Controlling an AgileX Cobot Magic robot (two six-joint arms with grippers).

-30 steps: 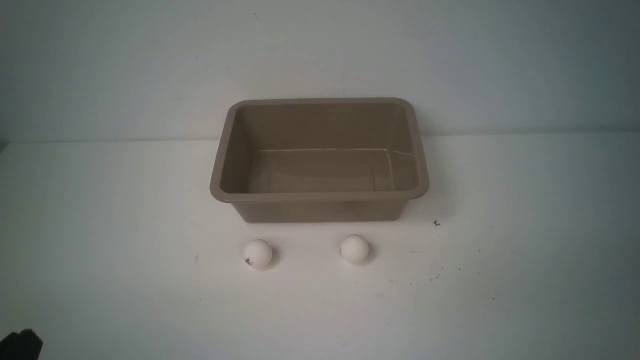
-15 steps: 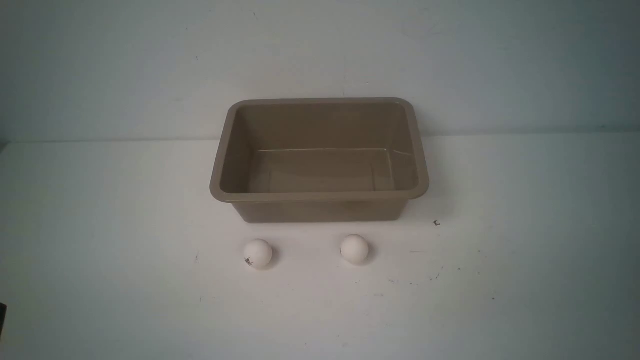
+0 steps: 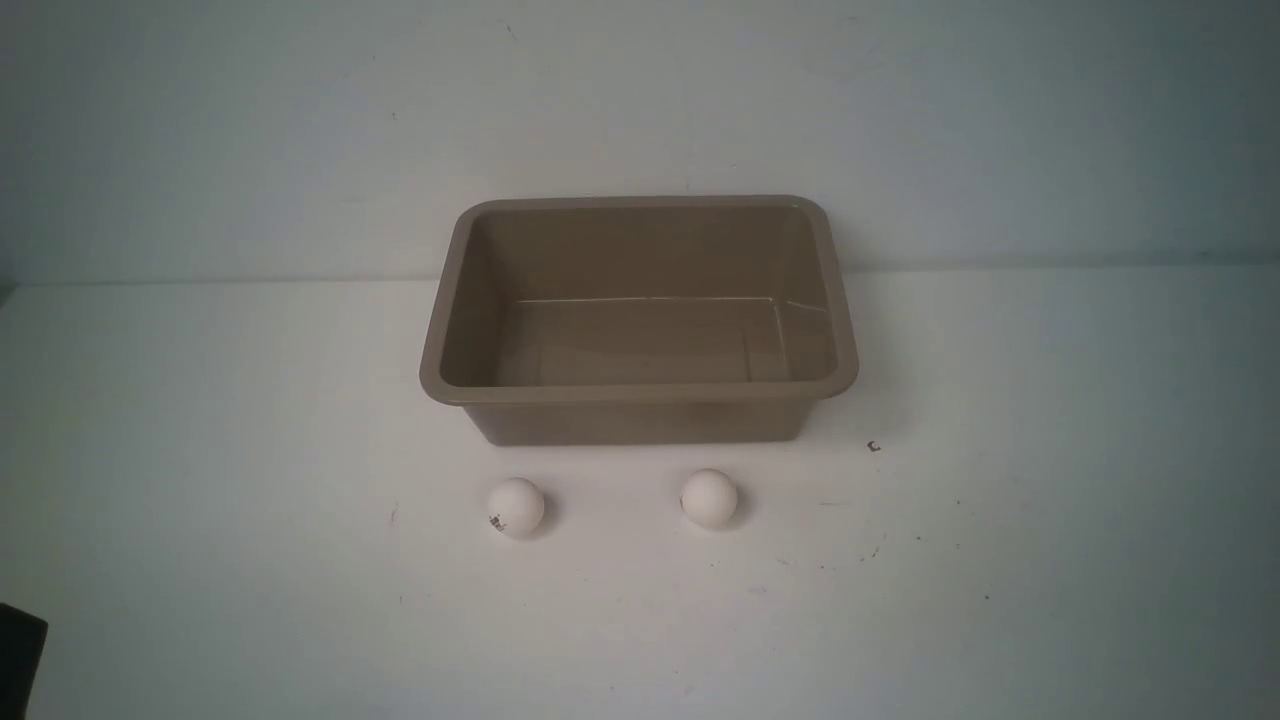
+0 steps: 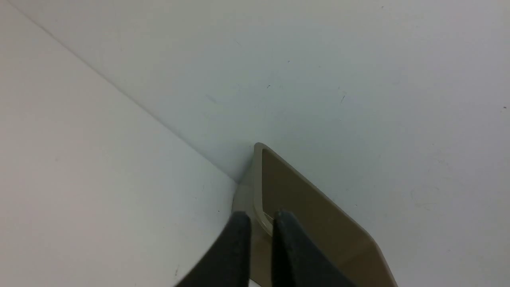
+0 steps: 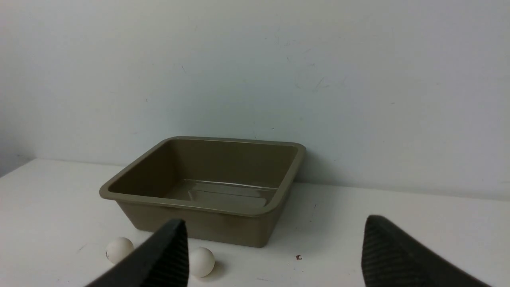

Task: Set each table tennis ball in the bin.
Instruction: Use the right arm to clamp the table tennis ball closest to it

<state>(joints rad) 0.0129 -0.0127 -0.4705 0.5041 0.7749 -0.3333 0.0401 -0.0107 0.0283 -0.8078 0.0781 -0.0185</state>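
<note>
Over white table (image 3: 200,450), left jaws closed toward bin (image 3: 640,393) corner; right jaws parted, empty.

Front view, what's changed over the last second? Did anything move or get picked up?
Only the dark piece at the lower left edge, probably part of the left arm, moved: it slid almost out of sight, then came back in. Nothing was gripped or released. The marked ball, the plain ball and the bin stayed put.

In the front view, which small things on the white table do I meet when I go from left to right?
ball with the dark mark → plain ball → small dark speck
</note>
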